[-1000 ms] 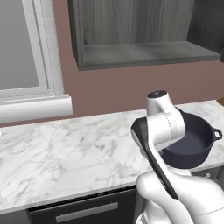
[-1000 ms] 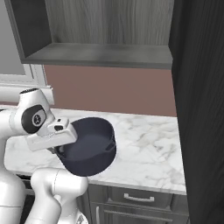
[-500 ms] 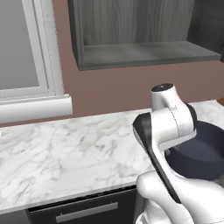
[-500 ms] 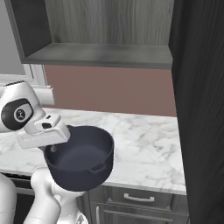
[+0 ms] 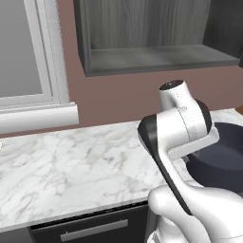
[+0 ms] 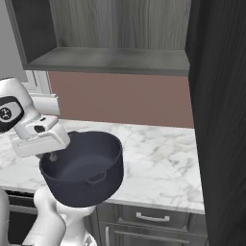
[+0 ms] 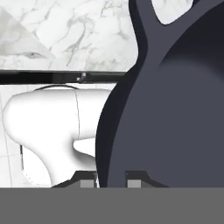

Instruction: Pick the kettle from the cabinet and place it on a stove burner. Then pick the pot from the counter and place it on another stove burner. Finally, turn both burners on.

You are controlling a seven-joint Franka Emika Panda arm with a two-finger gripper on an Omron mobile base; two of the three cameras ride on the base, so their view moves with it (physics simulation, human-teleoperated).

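Left base view, pot [image 5: 223, 156]: dark navy, round, held up in the air to the right of the white arm [image 5: 182, 123], which hides a big part of it; its inside looks bare.
Left base view, counter [image 5: 71, 166]: white marble with grey veins; the pot is above its right end, near the front edge.
Left base view, cabinet [image 5: 152, 33]: dark grey open box on the wall, above the counter; the one shelf has nothing on it that I can see.
Left base view, window [image 5: 28, 52]: pale frame with a white sill, to the left of the cabinet.

Right base view, pot [image 6: 84, 168]: lifted clear of the counter [image 6: 158, 163], hanging in front of the counter's front edge; no lid, nothing inside, one small loop handle faces the camera.
Right base view, gripper [image 6: 52, 156]: it comes down on the left rim of the pot, with a thin finger going inside the wall.
Right base view, cabinet [image 6: 110, 60]: above the counter, shelf bare.
Right base view, drawers [image 6: 149, 218]: dark fronts with bar handles, below the counter edge.

Hand view, pot [image 7: 175, 109]: very near, the dark wall rises between the two finger tips; a loop handle is at the top.
Hand view, gripper [image 7: 110, 180]: clamped on the pot rim, one tip on each side of the wall.
Hand view, counter [image 7: 70, 30]: marble, beyond the pot, at the top.
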